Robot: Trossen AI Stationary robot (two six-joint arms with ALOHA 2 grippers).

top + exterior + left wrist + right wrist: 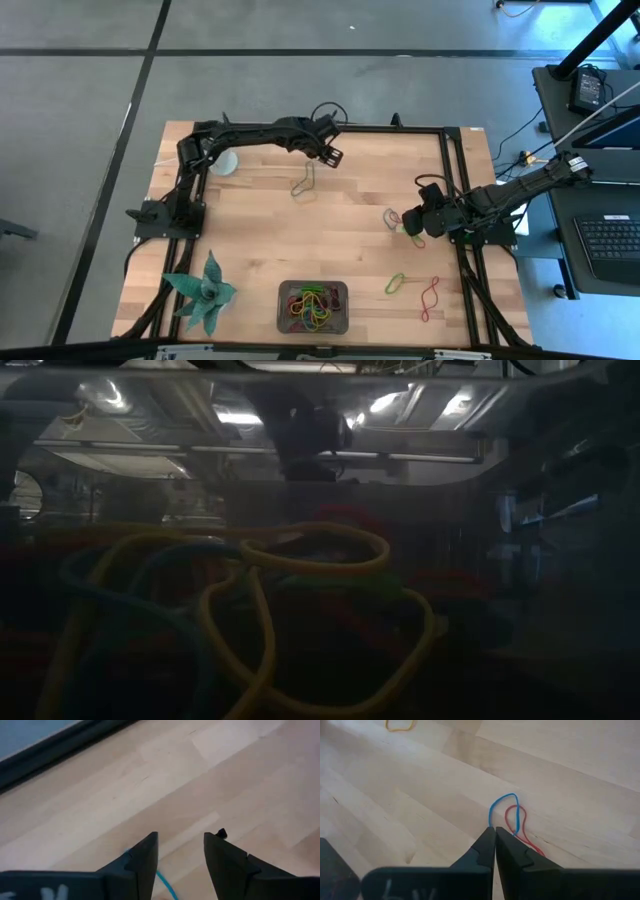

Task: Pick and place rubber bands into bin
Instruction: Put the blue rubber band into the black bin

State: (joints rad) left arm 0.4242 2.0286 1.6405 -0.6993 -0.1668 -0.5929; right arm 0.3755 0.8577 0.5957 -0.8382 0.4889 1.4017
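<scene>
Wooden table (250, 230) carried the bin (340, 292) of rubber bands (311, 306) at its near edge, while the left gripper (180, 852) hovered parted and empty, and the right gripper (494, 831) stood pinched together beside a blue band (506, 811).

Grey floor (80, 150) with dark seams; probably a desk (600, 240) beside.
</scene>
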